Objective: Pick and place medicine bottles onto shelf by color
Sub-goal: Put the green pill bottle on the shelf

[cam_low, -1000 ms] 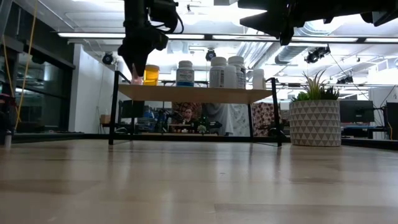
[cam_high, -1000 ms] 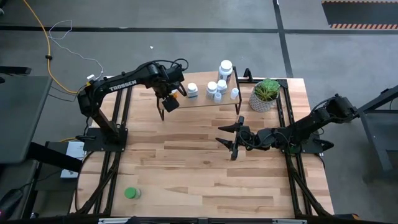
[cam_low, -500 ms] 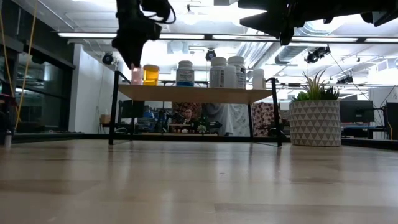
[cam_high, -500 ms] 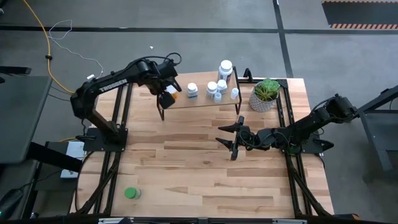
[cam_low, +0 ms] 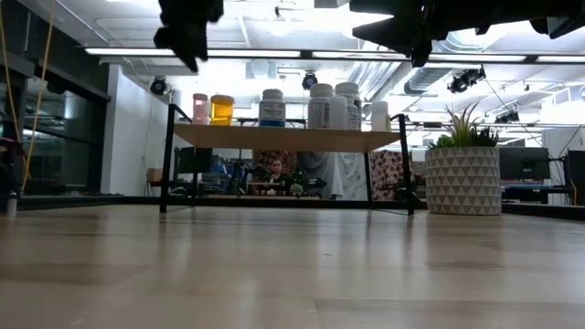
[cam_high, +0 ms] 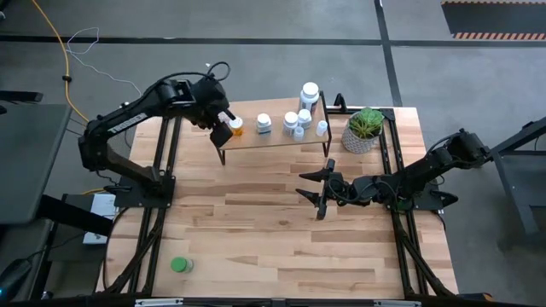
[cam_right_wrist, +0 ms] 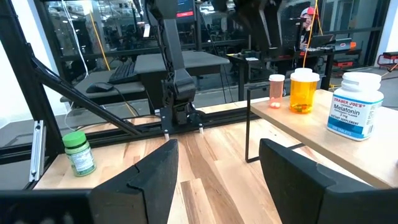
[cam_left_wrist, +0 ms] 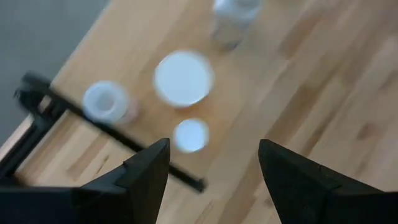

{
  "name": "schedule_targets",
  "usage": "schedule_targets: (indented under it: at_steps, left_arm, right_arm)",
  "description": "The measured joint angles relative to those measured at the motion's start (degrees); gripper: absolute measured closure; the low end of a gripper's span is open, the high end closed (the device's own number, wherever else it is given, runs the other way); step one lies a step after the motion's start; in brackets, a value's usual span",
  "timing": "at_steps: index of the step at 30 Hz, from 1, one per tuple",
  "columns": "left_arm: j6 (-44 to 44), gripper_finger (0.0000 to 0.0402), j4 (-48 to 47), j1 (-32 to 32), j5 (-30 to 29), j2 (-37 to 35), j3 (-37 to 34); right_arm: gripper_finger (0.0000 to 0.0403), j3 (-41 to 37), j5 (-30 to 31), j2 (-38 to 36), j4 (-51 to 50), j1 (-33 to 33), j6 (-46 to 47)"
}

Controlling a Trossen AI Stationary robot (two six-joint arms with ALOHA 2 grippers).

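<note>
Now my left hand (cam_high: 220, 134) hangs above the left end of the shelf (cam_high: 281, 139), its fingers spread and holding nothing. Under it, in the left wrist view, I see the white caps of the orange bottle (cam_left_wrist: 183, 78) and the small pink bottle (cam_left_wrist: 191, 135), both standing on the shelf near its edge. The risk I see first is there: these two stand close together and close to the end of the board, so if I bring the hand down or swing it sideways without care, a finger could knock one off the shelf.

The white bottles (cam_high: 294, 122) stand in a tight group on the middle and right part of the shelf, some touching each other I think. One push at the end of that row could tip several.

The green bottle (cam_high: 180, 265) is not yet placed. It stands alone on the bench (cam_high: 273, 230) at the near left corner, well apart from the shelf. To fetch it, the left arm must travel back over its own base frame, and the bottle is close to the bench edge, so a bad grasp could roll it to the floor.

My right hand (cam_high: 317, 194) waits high over the middle of the bench, fingers spread and empty, pointing to the left. It lies well to the right of the straight path between the green bottle and the left end of the shelf, so it is not in the way when carrying. The potted plant (cam_high: 364, 130) stands just beside the right end of the shelf and limits any approach from there.
</note>
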Motion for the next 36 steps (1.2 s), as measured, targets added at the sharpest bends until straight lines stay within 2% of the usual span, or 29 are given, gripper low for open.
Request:
schedule_targets:
  at_steps: [5,8,11,17,20,22,27,31,36]
  left_arm:
    - [-1.50,0.0165,7.44,-6.98,0.03,-5.55,-0.88]
    - [-2.05,0.0165,15.76,-13.98,0.00,-10.49,-5.64]
    - [-3.22,0.0165,26.08,-22.46,-0.85,-16.25,-14.25]
    - [-6.66,0.0165,47.36,-41.41,-6.77,-26.48,-36.72]
    - [-12.31,0.0165,53.14,-50.05,-10.92,-29.12,-45.31]
    - [-16.28,0.0165,53.67,-55.11,-14.01,-29.60,-48.65]
    - [-20.66,0.0165,53.83,-65.31,-20.58,-28.25,-50.51]
    - [-18.00,0.0165,56.36,-70.97,-20.56,-26.03,-49.56]
    - [-19.41,0.0165,51.57,-78.07,-20.31,-19.24,-44.48]
  right_arm:
    - [0.0187,0.00,-0.01,0.00,0.00,-0.01,-0.01]
    - [0.0187,0.00,0.00,0.00,-0.02,-0.02,-0.02]
    - [0.0187,0.00,-0.01,0.00,-0.02,0.00,-0.02]
    - [0.0187,0.00,-0.02,0.00,-0.02,-0.02,-0.02]
    - [0.0187,0.00,-0.02,0.00,-0.02,0.00,-0.02]
    - [0.0187,0.00,0.00,0.00,-0.02,-0.02,-0.02]
    - [0.0187,0.00,0.00,0.00,0.00,-0.02,-0.02]
    - [0.0187,0.00,0.00,0.00,0.00,-0.02,0.57]
    - [0.0187,0.00,0.00,0.00,-0.01,-0.02,0.52]
